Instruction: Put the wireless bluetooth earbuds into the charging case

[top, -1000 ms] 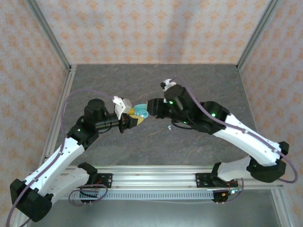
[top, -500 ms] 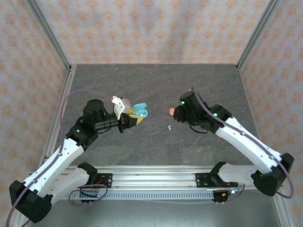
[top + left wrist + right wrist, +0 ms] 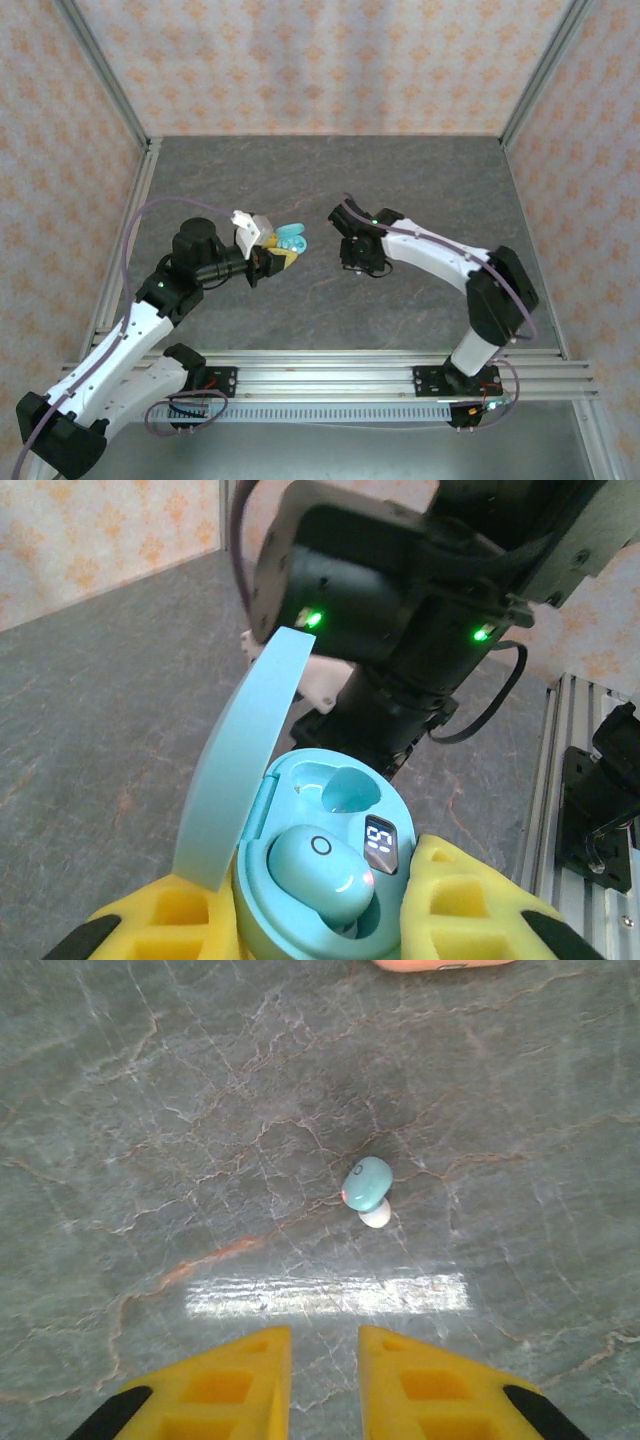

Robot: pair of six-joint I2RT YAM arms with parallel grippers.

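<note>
My right fingers (image 3: 230, 1380) stood narrowly apart with nothing between them, hanging over the middle of the tabletop (image 3: 130, 1110). The loose earbud (image 3: 366, 1188) lay just ahead of them and a touch right of their gap. Its long axis ran nearly straight away from the fingers, white tip nearest. My left fingers (image 3: 455, 905) were clamped on the open case (image 3: 250, 900), held up just left of the middle. One bud (image 3: 318, 872) was seated in it and the far socket (image 3: 335, 785) was empty. The right arm was plainly nearer, and I judged the pick needed a small shift right before descending.
</note>
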